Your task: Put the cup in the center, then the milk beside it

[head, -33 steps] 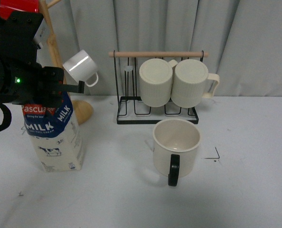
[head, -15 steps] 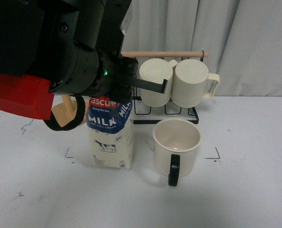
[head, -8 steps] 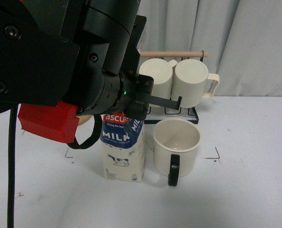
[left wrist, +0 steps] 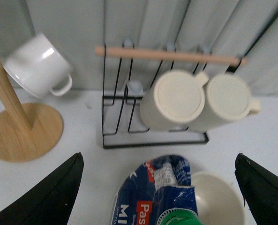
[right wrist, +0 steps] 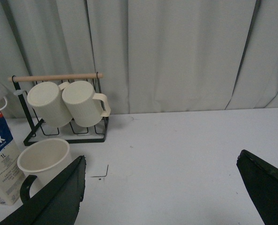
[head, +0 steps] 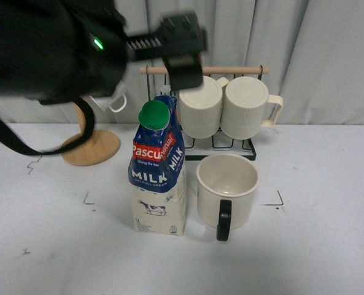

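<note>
The milk (head: 158,178) stands upright inside the center (head: 108,215), a pale grey patch with black corner marks. The cup (head: 227,187) stands just right of it with a small gap, its black handle facing the front. My left gripper (head: 183,61) is open and empty, lifted above the carton's green cap. In the left wrist view the milk top (left wrist: 164,185) and the cup rim (left wrist: 218,199) lie below the open left gripper (left wrist: 157,158). My right gripper (right wrist: 161,158) is open and empty over bare table to the right; its view shows the cup (right wrist: 42,159) and the milk (right wrist: 0,159).
A black wire rack (head: 200,147) behind the cup holds two ribbed cream mugs (head: 201,106) below a wooden bar. A wooden mug tree base (head: 91,147) stands at the back left with a small white mug (left wrist: 38,65). A grey curtain closes the back.
My left gripper carried the milk from the far left to beside the cup, let go of it and rose above its cap. The cup has not moved.
</note>
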